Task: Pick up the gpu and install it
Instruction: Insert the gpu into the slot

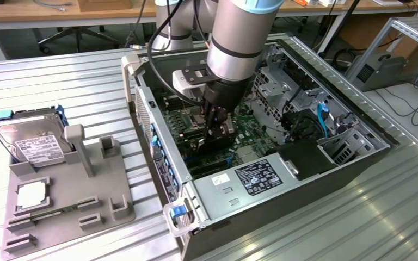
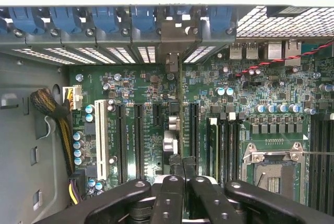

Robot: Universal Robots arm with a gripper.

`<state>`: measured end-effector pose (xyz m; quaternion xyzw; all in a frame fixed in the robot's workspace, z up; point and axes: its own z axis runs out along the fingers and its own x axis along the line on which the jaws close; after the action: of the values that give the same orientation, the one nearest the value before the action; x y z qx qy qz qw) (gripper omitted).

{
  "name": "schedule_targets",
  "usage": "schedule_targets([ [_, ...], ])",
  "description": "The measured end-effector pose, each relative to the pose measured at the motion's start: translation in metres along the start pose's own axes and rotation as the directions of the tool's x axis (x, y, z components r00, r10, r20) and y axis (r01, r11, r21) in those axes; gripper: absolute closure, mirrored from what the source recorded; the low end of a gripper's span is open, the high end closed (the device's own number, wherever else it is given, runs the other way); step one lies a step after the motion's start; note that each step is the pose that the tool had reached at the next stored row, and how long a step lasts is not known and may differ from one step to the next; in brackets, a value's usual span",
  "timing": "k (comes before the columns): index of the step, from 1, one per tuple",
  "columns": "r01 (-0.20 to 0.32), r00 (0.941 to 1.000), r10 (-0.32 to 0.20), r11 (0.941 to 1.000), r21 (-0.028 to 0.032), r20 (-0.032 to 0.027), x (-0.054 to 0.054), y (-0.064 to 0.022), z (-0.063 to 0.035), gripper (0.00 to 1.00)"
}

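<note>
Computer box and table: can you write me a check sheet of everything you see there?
Surface: ribbed metal table with a grey holder tray on it.
Job's things: gpu held edge-on over the motherboard, inside the open computer case.
Clutter: hard drive and CPU chip on the tray.
Hand: hand shut on the gpu.
Cables: blue cable and yellow-black wire bundle, both inside the case.
Surroundings: wooden desk, metal frame.

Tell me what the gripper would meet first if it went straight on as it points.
Probably the motherboard, since the gpu in the gripper would touch its expansion slots first; depth is unclear.
</note>
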<state>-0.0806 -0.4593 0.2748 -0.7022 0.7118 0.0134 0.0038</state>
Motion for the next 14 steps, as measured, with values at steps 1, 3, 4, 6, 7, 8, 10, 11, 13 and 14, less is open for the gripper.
schedule_targets([
  [1,0.0,1.0,0.0,1.0,0.0,0.0,0.0,0.0,0.0,0.89],
  [3,0.0,1.0,0.0,1.0,0.0,0.0,0.0,0.0,0.0,0.89],
  [4,0.0,1.0,0.0,1.0,0.0,0.0,0.0,0.0,0.0,0.89],
  [6,0.0,1.0,0.0,1.0,0.0,0.0,0.0,0.0,0.0,0.82],
  [7,0.0,1.0,0.0,1.0,0.0,0.0,0.0,0.0,0.0,0.82],
  [8,0.0,1.0,0.0,1.0,0.0001,0.0,0.0,0.0,0.0,0.76],
  [10,0.0,1.0,0.0,1.0,0.0,0.0001,0.0,0.0,0.0,0.64],
  [11,0.0,1.0,0.0,1.0,0.0,0.0,0.0,0.0,0.0,0.57],
  [13,0.0,1.0,0.0,1.0,0.0,0.0,0.0,0.0,0.0001,0.57],
  [14,0.0,1.0,0.0,1.0,0.0001,0.0002,0.0,0.0,0.0011,0.57],
])
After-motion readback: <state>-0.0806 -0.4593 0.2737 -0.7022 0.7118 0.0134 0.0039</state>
